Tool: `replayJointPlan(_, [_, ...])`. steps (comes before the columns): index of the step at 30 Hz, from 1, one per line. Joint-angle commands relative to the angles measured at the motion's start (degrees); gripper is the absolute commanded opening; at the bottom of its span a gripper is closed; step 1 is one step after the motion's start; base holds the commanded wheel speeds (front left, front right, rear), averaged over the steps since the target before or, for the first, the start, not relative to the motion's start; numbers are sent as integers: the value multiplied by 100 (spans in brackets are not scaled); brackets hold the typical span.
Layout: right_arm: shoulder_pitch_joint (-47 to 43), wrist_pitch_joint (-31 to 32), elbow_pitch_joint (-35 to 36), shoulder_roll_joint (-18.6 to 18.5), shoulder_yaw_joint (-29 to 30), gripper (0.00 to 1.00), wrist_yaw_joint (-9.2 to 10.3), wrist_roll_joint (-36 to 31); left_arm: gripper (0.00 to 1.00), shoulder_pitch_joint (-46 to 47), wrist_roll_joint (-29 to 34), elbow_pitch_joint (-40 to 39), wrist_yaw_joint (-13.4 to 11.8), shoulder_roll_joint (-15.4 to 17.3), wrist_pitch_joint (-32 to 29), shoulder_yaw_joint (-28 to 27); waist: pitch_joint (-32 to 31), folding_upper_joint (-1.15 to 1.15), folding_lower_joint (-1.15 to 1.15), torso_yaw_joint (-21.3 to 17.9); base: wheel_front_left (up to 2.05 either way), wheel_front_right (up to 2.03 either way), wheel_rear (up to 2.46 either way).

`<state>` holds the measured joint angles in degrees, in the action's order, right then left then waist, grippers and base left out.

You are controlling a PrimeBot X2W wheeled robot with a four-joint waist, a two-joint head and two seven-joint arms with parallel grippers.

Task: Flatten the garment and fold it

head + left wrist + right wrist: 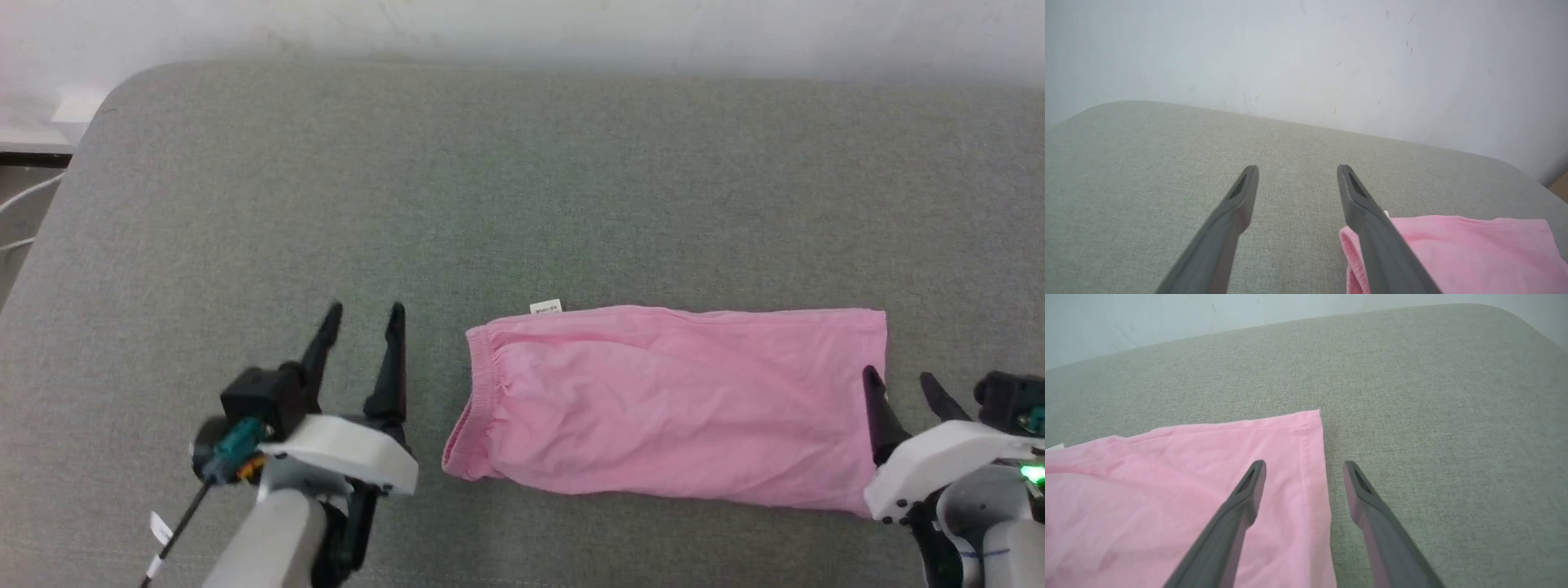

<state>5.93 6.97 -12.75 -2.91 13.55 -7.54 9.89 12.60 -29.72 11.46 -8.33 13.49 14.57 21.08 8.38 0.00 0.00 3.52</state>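
The pink garment (669,400) lies spread in a long flat band on the grey cushioned surface (522,188), its gathered waistband (478,384) at the left end and a small white label (545,308) at its far edge. My left gripper (365,316) stands open just left of the waistband, with nothing between its fingers; in the left wrist view the garment (1470,253) lies beside its right finger (1372,228). My right gripper (900,380) is open at the garment's hemmed right end (1310,465), one finger (1237,522) over the cloth and the other finger (1376,522) over bare cushion.
A pale wall (522,33) runs along the far edge of the cushion. The cushion's rounded left corner (106,106) drops off toward a floor area with white cables (24,204). A cable and tag (163,531) hang from my left wrist.
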Motion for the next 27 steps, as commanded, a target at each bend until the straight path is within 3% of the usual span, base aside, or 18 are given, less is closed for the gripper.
replayJointPlan(1, [157, -31, -112, 3, -45, 100, 5, 37, 100, 167, 295, -59, 99, 3, 35, -169, 33, 0, 0, 1, 0, 0, 0])
replayJointPlan(8, [675, 365, -903, 3, 47, 100, 5, 215, 100, 148, 1209, -324, 616, -341, 41, -966, 137, 0, 0, -28, 0, 0, 0])
replayJointPlan(18, [1189, 1330, -1977, 3, -136, 100, 5, 375, 100, -14, 1813, -345, 1058, -837, 42, -1671, 202, 0, 0, 16, 0, 0, 0])
replayJointPlan(20, [1204, 1513, -2030, 3, -279, 30, 5, 471, 100, -43, 1874, -342, 1110, -895, 42, -1748, 201, 0, 0, 32, 0, 0, 0])
replayJointPlan(21, [1200, 1562, -2018, 3, -343, 11, 5, 512, 100, -55, 1899, -340, 1136, -919, 42, -1778, 201, 0, 0, 40, 0, 0, 0])
replayJointPlan(22, [1191, 1576, -1988, 3, -380, 0, 5, 557, 100, -65, 1922, -337, 1160, -940, 42, -1804, 202, 0, 0, 46, 0, 0, 0])
replayJointPlan(27, [1111, 1432, -1691, 3, -226, 0, 5, 411, 100, -106, 2011, -297, 1239, -1008, 42, -1900, 180, 0, 0, 37, 0, 0, 0])
